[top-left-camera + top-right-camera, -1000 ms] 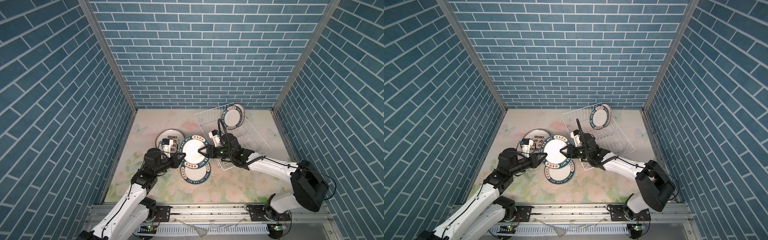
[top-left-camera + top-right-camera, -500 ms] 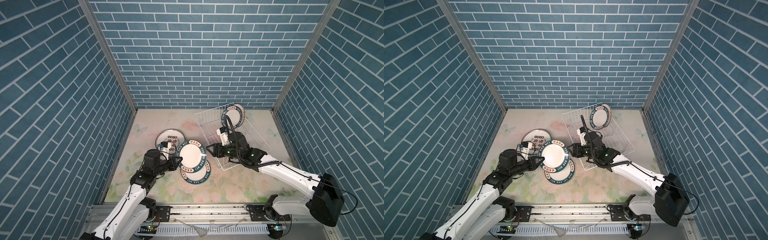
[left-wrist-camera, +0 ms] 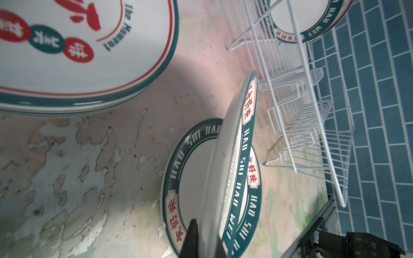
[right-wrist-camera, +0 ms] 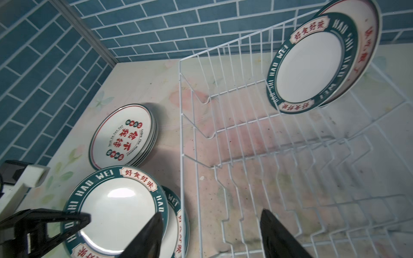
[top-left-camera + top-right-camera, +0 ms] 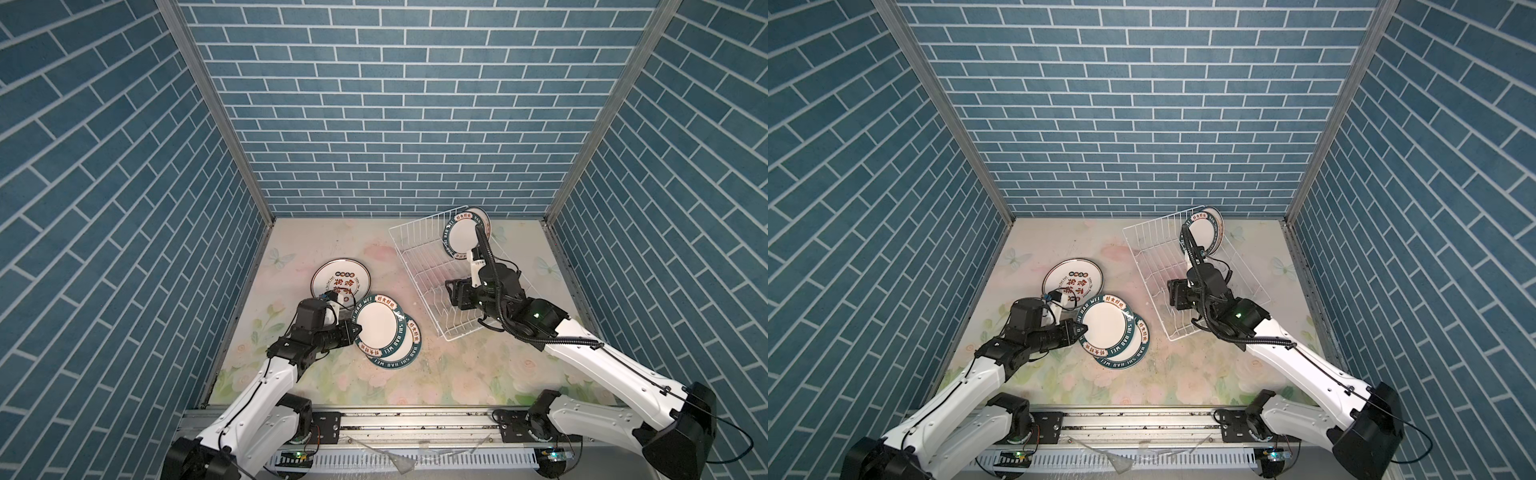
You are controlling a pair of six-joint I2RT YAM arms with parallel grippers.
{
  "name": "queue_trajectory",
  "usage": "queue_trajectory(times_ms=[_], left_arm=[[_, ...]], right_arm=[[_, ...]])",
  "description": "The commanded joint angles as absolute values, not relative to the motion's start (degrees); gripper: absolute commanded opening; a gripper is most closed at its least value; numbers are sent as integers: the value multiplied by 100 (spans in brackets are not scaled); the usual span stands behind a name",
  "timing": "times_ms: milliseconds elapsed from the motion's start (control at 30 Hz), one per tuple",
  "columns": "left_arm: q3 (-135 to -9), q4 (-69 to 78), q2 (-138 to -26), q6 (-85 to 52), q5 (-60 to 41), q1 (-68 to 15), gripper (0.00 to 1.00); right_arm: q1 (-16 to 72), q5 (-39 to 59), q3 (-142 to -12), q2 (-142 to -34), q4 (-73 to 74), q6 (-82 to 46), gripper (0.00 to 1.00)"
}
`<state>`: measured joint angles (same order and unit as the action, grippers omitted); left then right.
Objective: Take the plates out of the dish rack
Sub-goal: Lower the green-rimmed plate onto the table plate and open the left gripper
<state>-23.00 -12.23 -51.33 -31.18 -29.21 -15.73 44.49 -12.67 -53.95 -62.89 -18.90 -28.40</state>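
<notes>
Rack (image 5: 415,266) holds two plates (image 5: 463,235) leaning together at its far end. My left gripper (image 5: 356,330) is clamped on the rim of a green-rimmed plate (image 5: 378,324), tilted over a flat plate (image 5: 405,353) on the table (image 5: 332,374); my right gripper (image 4: 211,212) hangs above the rack, jaws apart, holding nothing.

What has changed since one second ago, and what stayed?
The right tool let go of the green-rimmed plate and drew back over the dish rack, jaws open. The left tool, shut on that plate, lowered it towards the flat plate beneath. The red-lettered stack and the rack's two plates stayed.
</notes>
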Motion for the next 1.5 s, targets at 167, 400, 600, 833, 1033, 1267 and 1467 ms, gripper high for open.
queue_trajectory(times_ms=[167, 400, 600, 833, 1033, 1267, 1467], left_arm=[[-2431, -902, -5646, -3087, -3243, -1545, 0], [-2431, -768, -6036, -3159, -3438, -1545, 0], [-2412, -738, -6264, -3164, -3526, -1547, 2], [-2435, -949, -6336, -3034, -3310, -1595, 17], [-2486, -983, -6475, -3010, -3287, -1660, 18], [-2531, -1097, -6469, -2978, -3172, -1798, 23], [-2650, -1333, -6397, -2919, -2910, -2041, 35]], right_arm=[[4137, -1759, -5480, -6246, -2216, -2591, 79], [3942, -1424, -5472, -6343, -2203, -2674, 99], [3825, -1303, -5455, -6493, -2224, -2698, 99], [3730, -1284, -5431, -6565, -2204, -2682, 99], [3693, -1194, -5448, -6662, -2177, -2655, 99], [3674, -1116, -5450, -6764, -2153, -2622, 99], [3667, -1055, -5492, -6907, -2154, -2637, 99]])
